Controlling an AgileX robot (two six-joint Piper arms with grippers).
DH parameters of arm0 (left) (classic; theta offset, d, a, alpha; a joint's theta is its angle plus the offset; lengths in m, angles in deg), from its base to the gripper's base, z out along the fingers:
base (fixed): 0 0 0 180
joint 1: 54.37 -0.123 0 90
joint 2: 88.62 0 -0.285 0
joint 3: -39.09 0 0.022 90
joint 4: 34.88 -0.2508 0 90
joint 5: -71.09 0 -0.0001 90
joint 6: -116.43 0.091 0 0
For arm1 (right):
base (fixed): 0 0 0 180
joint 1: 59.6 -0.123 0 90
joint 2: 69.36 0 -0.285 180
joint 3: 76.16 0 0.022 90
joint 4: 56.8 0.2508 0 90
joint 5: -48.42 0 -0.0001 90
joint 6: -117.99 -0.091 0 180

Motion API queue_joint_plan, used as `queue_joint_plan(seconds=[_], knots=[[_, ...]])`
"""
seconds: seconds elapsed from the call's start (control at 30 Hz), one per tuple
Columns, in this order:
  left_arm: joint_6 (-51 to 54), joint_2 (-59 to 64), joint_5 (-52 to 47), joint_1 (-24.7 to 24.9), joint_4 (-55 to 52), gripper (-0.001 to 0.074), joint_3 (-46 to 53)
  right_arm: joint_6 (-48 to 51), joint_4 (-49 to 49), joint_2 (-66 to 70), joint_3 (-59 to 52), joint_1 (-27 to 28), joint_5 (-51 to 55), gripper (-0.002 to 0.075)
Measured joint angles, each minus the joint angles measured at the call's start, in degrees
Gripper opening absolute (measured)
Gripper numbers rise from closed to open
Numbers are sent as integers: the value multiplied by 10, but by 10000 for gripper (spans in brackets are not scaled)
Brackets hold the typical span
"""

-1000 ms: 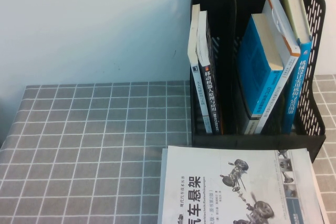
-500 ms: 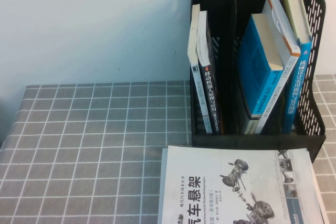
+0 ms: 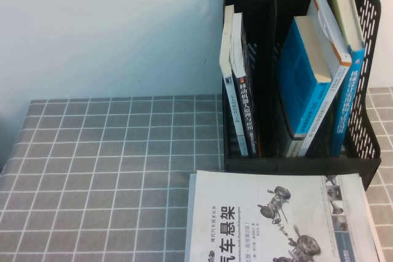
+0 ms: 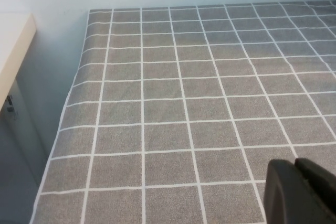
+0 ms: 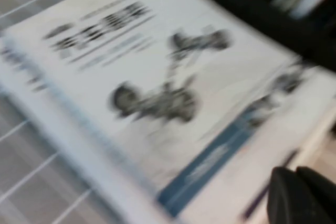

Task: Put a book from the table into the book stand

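The book [image 3: 302, 84], a thick paperback with a bright blue cover and a grey lower end, stands leaning in a right-hand compartment of the black book stand [image 3: 369, 142] at the back right of the table [image 3: 110, 151]. Neither gripper shows in the high view. My left gripper [image 4: 295, 165] is shut and empty, low over the bare grid cloth [image 4: 184, 103]. My right gripper [image 5: 295, 172] is shut and empty, well above the white book picturing car chassis [image 5: 157, 87].
The white chassis book [image 3: 276, 219] lies flat in front of the stand. Two books [image 3: 239, 90] stand in the left compartment, and a blue-spined book [image 3: 347, 108] and a white one [image 3: 328, 23] on the right. A wall runs behind the table.
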Motion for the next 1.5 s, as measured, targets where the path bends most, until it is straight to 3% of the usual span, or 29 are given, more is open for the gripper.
queue_joint_plan(seconds=[0.13, 0.27, 0.37, 0.5, 0.7, 0.87, 1.07, 1.27, 1.5], knots=[[0, 0, 0, 0, 0, -3, 0, -96, -93, -61, -4, 0, -108, -3], [0, 0, 0, 0, 0, -3, 0, -409, -370, -127, -4, 0, -161, -3], [0, 0, 0, 0, 0, -3, 0, -605, -513, -164, -4, 0, -142, -3], [0, 0, 0, 0, 0, -3, 0, -719, -562, -186, -6, 0, -51, -3], [0, 0, 0, 0, 0, -3, 0, -715, -558, -208, -35, 40, -36, -3], [0, 0, 0, 0, 0, -3, 0, -602, -474, -229, -69, 99, -95, -3], [0, 0, 0, 0, 0, -3, 0, -503, -430, -237, -136, 113, -197, -3], [0, 0, 0, 0, 0, -3, 0, -505, -397, -237, -149, 104, -164, -3], [0, 0, 0, 0, 0, -3, 0, -583, -395, -237, -149, 84, -161, -3]])
